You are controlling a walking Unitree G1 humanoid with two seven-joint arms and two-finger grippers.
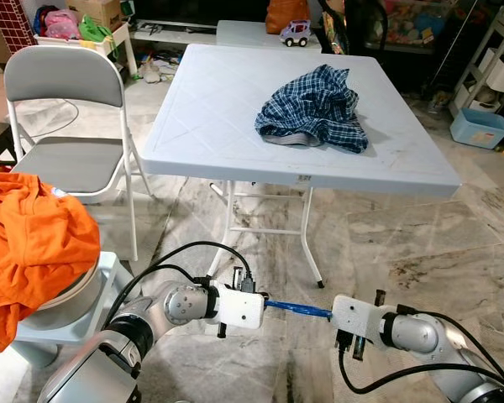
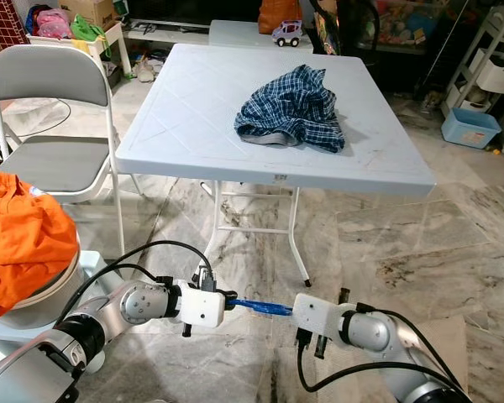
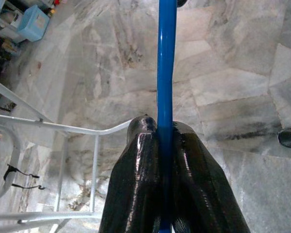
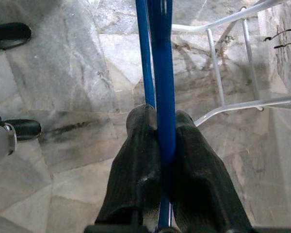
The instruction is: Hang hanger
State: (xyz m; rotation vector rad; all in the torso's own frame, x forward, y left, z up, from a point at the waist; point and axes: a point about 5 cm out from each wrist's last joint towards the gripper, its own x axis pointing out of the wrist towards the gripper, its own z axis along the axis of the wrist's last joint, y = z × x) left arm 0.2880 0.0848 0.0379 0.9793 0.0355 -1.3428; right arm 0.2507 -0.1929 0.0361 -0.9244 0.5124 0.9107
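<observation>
From the left eye view, the robot holds a blue hanger point(image 1: 297, 308) low at 6 o'clock, stretched level between the left gripper point(image 1: 265, 306) and the right gripper point(image 1: 329, 314), above the marble floor point(image 1: 420, 243). Holding it at both ends probably keeps the thin bar from swinging while the robot looks for a place to hang it; no rail or hook is evident. Ahead at 12 o'clock stands a white folding desk point(image 1: 210, 126) with a crumpled blue plaid shirt point(image 1: 315, 109) lying on its top toward 1 o'clock. A grey folding chair point(image 1: 63, 155) stands at 10 o'clock, and an orange garment point(image 1: 29, 243) is heaped over a round tub at 9 o'clock.

The right eye view tells the same: the hanger spans the short gap between the two wrists, well apart from the desk and under its near edge line.

In the left wrist view, the black fingers point(image 3: 136, 194) are pressed together on the blue bar, which runs straight away from them over the floor toward 12 o'clock; the jaws are clamped on the hanger. The desk's white legs point(image 3: 94, 160) stand at 9 o'clock.

In the right wrist view, the fingers point(image 4: 199, 179) likewise pinch the hanger, where two blue strands run side by side, so the jaws are clamped here too.
</observation>
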